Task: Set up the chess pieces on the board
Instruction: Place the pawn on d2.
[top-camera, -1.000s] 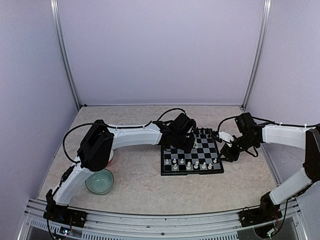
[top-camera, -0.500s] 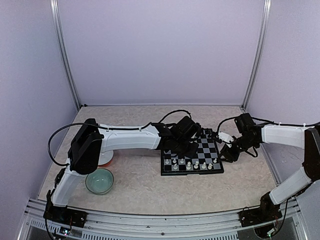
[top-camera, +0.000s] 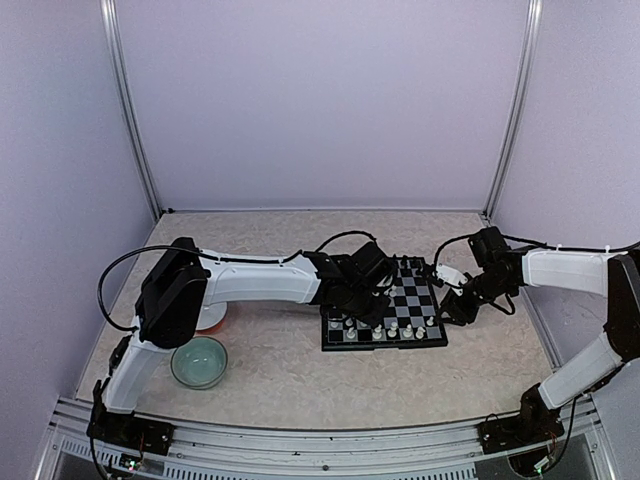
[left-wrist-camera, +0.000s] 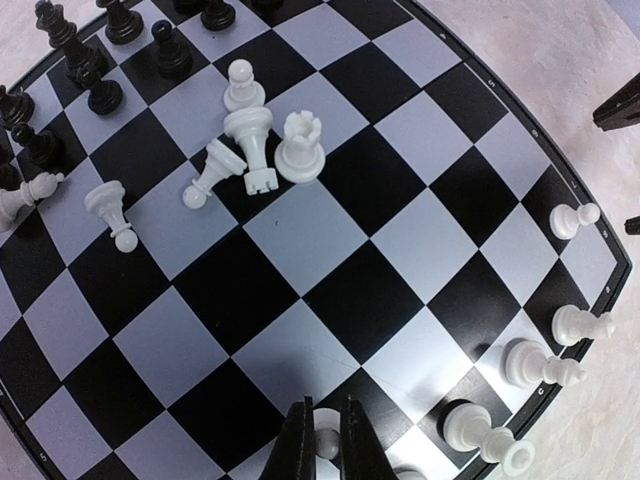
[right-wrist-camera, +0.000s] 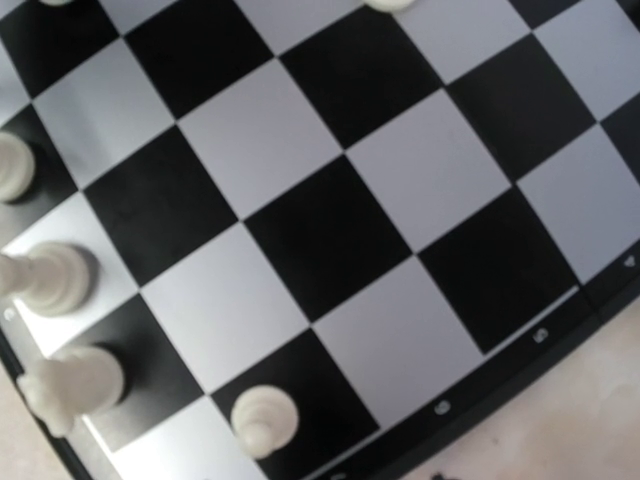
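The board (top-camera: 412, 300) lies mid-table between the arms. My left gripper (top-camera: 368, 298) hangs over its near-left part. In the left wrist view this gripper (left-wrist-camera: 325, 408) is shut on a white pawn (left-wrist-camera: 326, 443), low over a black square near the white rows. A heap of toppled white pieces (left-wrist-camera: 255, 150) lies mid-board. Black pieces (left-wrist-camera: 85, 70) stand along the far side. White pieces (left-wrist-camera: 535, 362) stand along the near edge. My right gripper (top-camera: 457, 304) sits at the board's right rim, its tips (left-wrist-camera: 618, 103) apart. A white pawn (right-wrist-camera: 262, 418) stands below it.
A pale green bowl (top-camera: 198, 362) stands at the near left. A white bowl (top-camera: 212, 318) sits behind it, partly hidden by the left arm. Walls close in the back and both sides. The board's black rim (right-wrist-camera: 520, 355) shows in the right wrist view.
My left gripper has moved from the board's far-left part towards its near rows, with the white pawn in it. The right arm has not moved.
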